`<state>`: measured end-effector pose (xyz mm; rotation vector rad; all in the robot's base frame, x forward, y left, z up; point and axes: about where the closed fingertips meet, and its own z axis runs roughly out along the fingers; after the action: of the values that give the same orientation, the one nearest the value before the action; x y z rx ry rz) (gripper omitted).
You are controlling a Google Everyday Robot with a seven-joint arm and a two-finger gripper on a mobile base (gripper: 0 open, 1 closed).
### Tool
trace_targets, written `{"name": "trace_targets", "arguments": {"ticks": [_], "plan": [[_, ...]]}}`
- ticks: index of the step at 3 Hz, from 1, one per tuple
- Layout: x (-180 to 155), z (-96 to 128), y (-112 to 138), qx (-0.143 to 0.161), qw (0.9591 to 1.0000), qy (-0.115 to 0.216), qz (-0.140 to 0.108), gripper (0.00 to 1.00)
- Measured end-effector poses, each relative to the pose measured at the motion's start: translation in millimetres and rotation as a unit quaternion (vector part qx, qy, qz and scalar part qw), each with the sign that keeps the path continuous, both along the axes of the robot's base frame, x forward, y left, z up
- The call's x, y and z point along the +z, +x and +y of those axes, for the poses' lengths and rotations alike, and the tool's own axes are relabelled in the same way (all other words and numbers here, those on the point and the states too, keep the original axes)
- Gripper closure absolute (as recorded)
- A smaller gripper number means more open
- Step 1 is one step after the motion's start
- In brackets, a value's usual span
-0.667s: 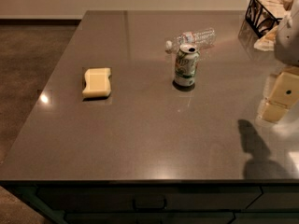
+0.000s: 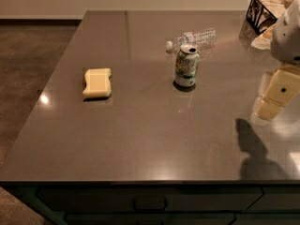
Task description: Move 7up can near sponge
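Can (image 2: 187, 65) stands upright mid-tabletop (image 2: 140, 139), in front of a lying bottle (image 2: 194, 37) and well apart from the sponge (image 2: 97, 82). Nothing but the claw has shifted since a moment ago. The claw (image 2: 275, 97) hangs at the right edge, clear of the can; open or closed, I cannot tell. The reach seems barely begun.

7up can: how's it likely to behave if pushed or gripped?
The 7up can stands upright, tall for its base, so a high push likely tips it. Its top looks opened, so it may be light, dentable, and could spill. The glossy table probably lets it slide. The pincer hangs at the view's right edge, apart from it.
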<state>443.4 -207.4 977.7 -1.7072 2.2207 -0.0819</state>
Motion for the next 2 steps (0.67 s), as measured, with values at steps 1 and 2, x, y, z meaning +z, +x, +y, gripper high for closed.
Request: {"name": "trace_targets", "arguments": {"ticks": [1,2], "plan": [[-4.9,28.2,20.6,-0.007,0.9988,0.047,-0.005,0.00],[-9.9,53.9,59.7,-0.042,0.9933,0.104,-0.026,0.00]]}}
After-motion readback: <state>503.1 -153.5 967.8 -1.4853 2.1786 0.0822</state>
